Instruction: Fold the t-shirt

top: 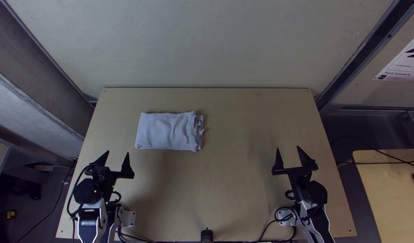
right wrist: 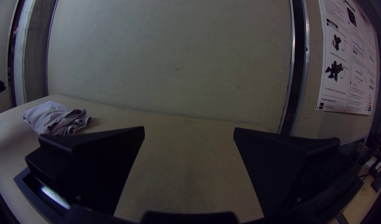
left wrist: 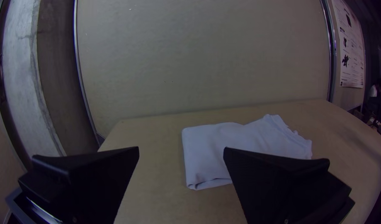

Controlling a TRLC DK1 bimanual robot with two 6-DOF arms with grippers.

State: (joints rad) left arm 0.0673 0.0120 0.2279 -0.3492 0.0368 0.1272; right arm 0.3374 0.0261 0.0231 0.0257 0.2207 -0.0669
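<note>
White t-shirt [top: 167, 131], 1 folded bundle

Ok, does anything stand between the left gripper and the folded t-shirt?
Nothing visible does. The left gripper hangs open near the left edge of the table, and the t-shirt lies farther up the top view.

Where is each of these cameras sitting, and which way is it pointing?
Top view: high over the near edge, looking steeply down at the table; left claw, right claw and parts of both arms show.
Left wrist view: on that arm's wrist, facing across the table toward the wall, its own claw in front.
Right wrist view: likewise on the other wrist, its own claw in front.
All three share the folded t-shirt.
</note>
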